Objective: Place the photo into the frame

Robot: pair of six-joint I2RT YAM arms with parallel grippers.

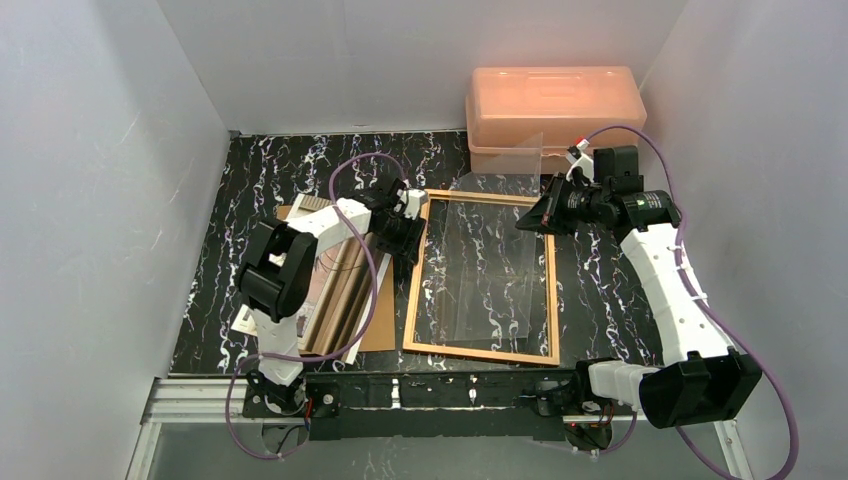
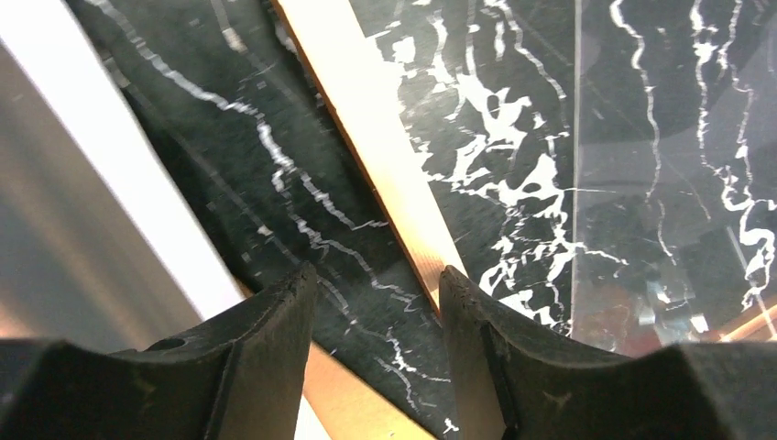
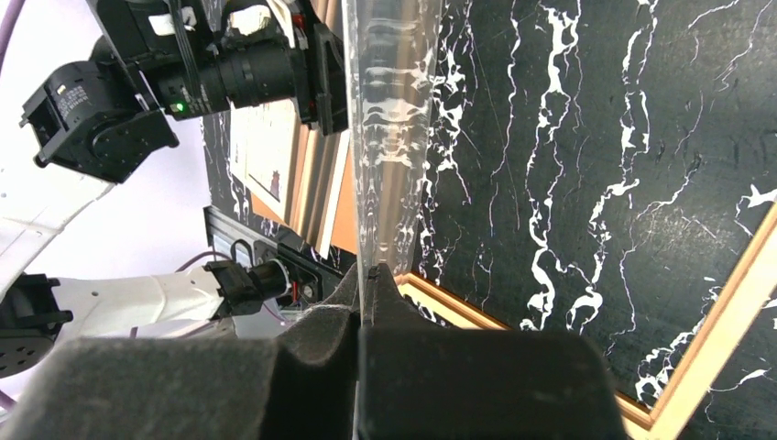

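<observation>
The frame lies flat in the middle of the black marble table. The photo lies left of it, partly under my left arm. My left gripper hovers low at the frame's upper left rail, open. In the left wrist view the left gripper has table and the edge of the frame rail between its fingers. The frame rail runs just beside the right finger, and the photo's pale edge lies to the left. My right gripper is shut on a clear pane, holding it tilted over the frame's right side.
A brown backing board lies under the photo's right edge. A pink plastic box stands at the back right. White walls enclose the table on three sides. A purple cable loops over the left arm.
</observation>
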